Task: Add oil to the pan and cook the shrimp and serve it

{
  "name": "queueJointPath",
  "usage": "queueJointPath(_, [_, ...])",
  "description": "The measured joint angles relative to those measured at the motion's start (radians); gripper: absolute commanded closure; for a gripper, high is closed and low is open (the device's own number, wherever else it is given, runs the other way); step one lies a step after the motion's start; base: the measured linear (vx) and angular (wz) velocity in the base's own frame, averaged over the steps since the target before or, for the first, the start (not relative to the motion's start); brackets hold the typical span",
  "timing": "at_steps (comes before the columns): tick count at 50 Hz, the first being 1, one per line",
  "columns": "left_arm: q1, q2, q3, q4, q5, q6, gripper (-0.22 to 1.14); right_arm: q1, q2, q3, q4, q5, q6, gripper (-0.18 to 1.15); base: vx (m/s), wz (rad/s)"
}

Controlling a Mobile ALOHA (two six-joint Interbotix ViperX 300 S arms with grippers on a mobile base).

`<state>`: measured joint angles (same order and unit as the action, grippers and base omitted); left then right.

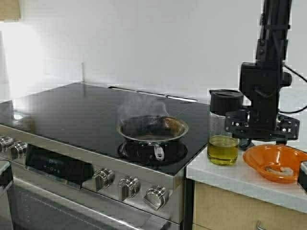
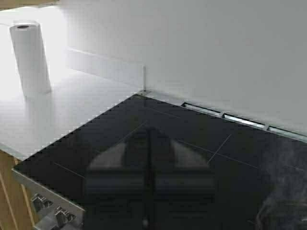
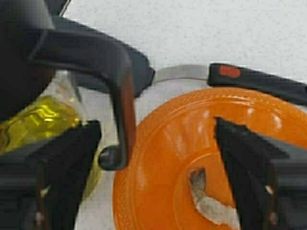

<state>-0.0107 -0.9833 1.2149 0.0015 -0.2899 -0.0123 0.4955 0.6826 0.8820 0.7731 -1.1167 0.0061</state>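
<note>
Oil (image 1: 223, 152) stands in its jug on the counter (image 1: 240, 179) beside the smoking pan (image 1: 152, 129), shrimp (image 3: 211, 203) waits in the orange bowl (image 1: 273, 160), and my right pincer (image 3: 156, 158) hangs spread above both, likely for the handle.

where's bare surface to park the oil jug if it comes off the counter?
Free: the black stovetop left of and behind the smoking pan. Crowded: the counter strip right of the stove, where oil jug and orange bowl stand close, with the open right gripper above them.
</note>
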Motion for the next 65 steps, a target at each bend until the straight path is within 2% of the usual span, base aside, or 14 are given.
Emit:
queueJointPath(13, [0.0, 0.0, 0.002, 0.0, 0.0, -0.003, 0.89, -0.011, 0.015, -0.011, 0.034, -0.003, -0.008, -0.04, 0.0, 0.0])
queueJointPath(32, [0.0, 0.0, 0.002, 0.0, -0.002, -0.005, 0.89, 0.0, 0.097, -0.044, 0.084, -0.161, 0.057, -0.04, 0.0, 0.0])
queueJointPath(48, [-0.002, 0.002, 0.002, 0.0, 0.0, -0.005, 0.89, 0.002, 0.098, -0.044, 0.091, -0.184, 0.06, -0.01, 0.0, 0.0])
queueJointPath(51, [0.0, 0.002, 0.002, 0.0, 0.0, -0.005, 0.89, 0.002, 0.098, -0.046, 0.091, -0.184, 0.06, 0.05, 0.0, 0.0])
queueJointPath(54, [0.0, 0.002, 0.002, 0.0, 0.0, -0.006, 0.89, 0.008, 0.098, -0.051, 0.091, -0.184, 0.06, 0.17, 0.0, 0.0])
queueJointPath(62, [0.0, 0.002, 0.003, 0.0, 0.0, -0.006, 0.89, 0.041, 0.101, -0.078, 0.091, -0.186, 0.057, 0.65, 0.0, 0.0])
queueJointPath(65, [0.0, 0.002, 0.005, 0.0, 0.0, -0.006, 0.89, 0.044, 0.109, -0.094, 0.097, -0.186, 0.055, 0.79, 0.0, 0.0])
